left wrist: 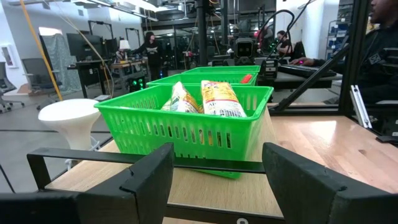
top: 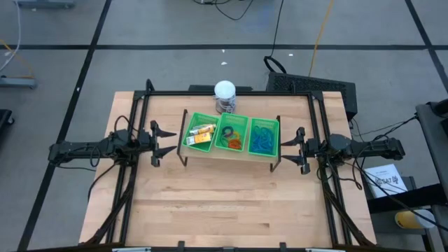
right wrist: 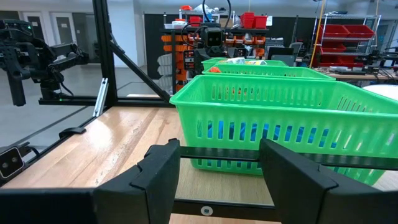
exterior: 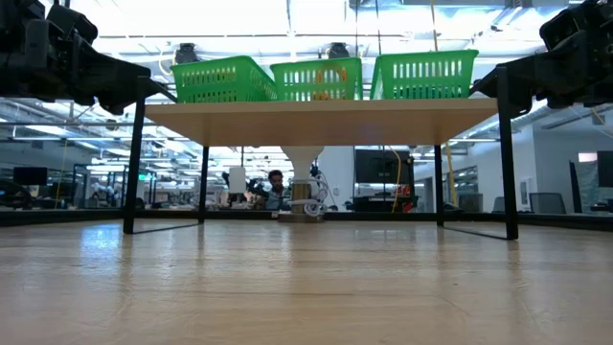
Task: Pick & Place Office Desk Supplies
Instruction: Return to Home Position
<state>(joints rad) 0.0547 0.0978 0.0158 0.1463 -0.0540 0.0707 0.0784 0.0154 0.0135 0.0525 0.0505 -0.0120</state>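
Rings (top: 232,138): too small in the high view to be counted.
Blue loops (right wrist: 249,134): are heaped in the right bin (right wrist: 323,102); their number cannot be told.
Yellow boxes (left wrist: 217,99): the lower halves are hidden by the left bin (left wrist: 149,134).
Jar (left wrist: 67,115): its base is visible under the shelf in the low view.

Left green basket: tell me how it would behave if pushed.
The left green basket looks like thin slotted plastic, so probably light and slightly flexible. Resting on the smooth wooden shelf, it would likely slide when pushed. Its low, wide shape makes tipping unlikely.
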